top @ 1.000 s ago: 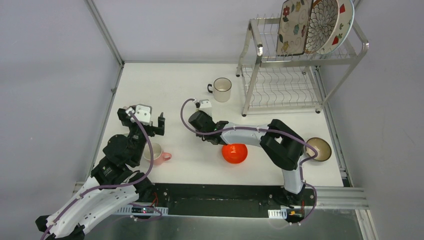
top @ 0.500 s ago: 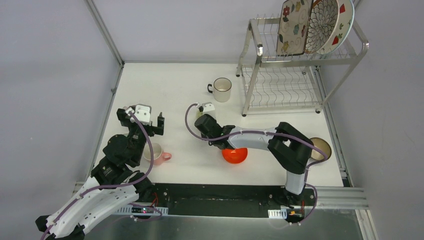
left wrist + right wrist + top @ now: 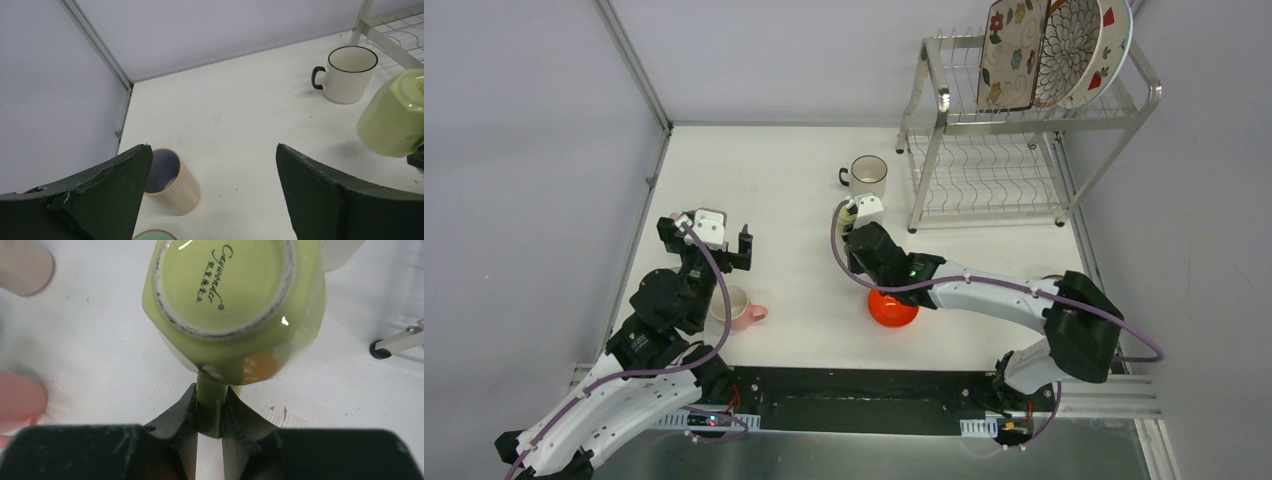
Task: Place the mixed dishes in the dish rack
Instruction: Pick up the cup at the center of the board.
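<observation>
White mug [image 3: 867, 176] stands just far of yellow cup [image 3: 232, 305], rack [image 3: 984, 180] far-right, red bowl [image 3: 892, 310] near. I've got R claw [image 3: 210, 410] clamped on cup's handle, base twd claw, mouth away. L claw [image 3: 212, 150] apart.

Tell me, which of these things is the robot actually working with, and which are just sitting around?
Part of the job:
dish rack
three plates on its top shelf
yellow-green cup in the right gripper
white cup
pink cup
tan cup
red-orange bowl

Just there:
table
metal frame post
</observation>
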`<control>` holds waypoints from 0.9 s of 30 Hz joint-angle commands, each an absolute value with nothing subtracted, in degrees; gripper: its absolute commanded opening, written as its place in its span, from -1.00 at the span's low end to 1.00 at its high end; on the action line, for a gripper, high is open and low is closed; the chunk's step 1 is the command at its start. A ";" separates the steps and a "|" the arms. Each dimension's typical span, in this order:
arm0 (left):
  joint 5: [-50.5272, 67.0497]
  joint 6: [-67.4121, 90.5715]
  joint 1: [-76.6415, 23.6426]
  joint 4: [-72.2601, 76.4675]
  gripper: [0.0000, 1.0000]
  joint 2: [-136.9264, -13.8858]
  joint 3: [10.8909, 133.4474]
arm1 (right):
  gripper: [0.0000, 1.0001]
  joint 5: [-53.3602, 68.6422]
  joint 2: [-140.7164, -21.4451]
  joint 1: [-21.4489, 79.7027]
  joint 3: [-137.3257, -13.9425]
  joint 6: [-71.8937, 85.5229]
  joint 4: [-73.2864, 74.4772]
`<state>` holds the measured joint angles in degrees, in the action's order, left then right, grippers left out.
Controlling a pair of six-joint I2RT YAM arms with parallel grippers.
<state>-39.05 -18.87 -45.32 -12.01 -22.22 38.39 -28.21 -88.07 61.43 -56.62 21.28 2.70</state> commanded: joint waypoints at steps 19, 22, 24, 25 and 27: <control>-38.62 -19.25 -45.14 -11.43 0.98 -22.77 38.23 | -1.00 -35.95 -59.99 49.06 -48.71 23.99 20.74; -38.17 -19.23 -45.17 -11.51 0.98 -23.14 38.23 | -1.00 -33.62 -58.69 43.65 -47.79 22.57 20.74; -37.97 -19.16 -45.17 -11.51 0.98 -23.39 38.29 | -1.00 -32.01 -58.75 39.54 -47.72 21.75 20.47; -37.97 -19.16 -45.18 -11.58 0.98 -23.45 38.32 | -1.00 -31.19 -58.84 37.93 -47.79 21.33 20.03; -37.89 -19.16 -45.18 -11.69 0.98 -23.58 38.25 | -1.00 -29.51 -59.13 34.87 -47.68 19.96 17.63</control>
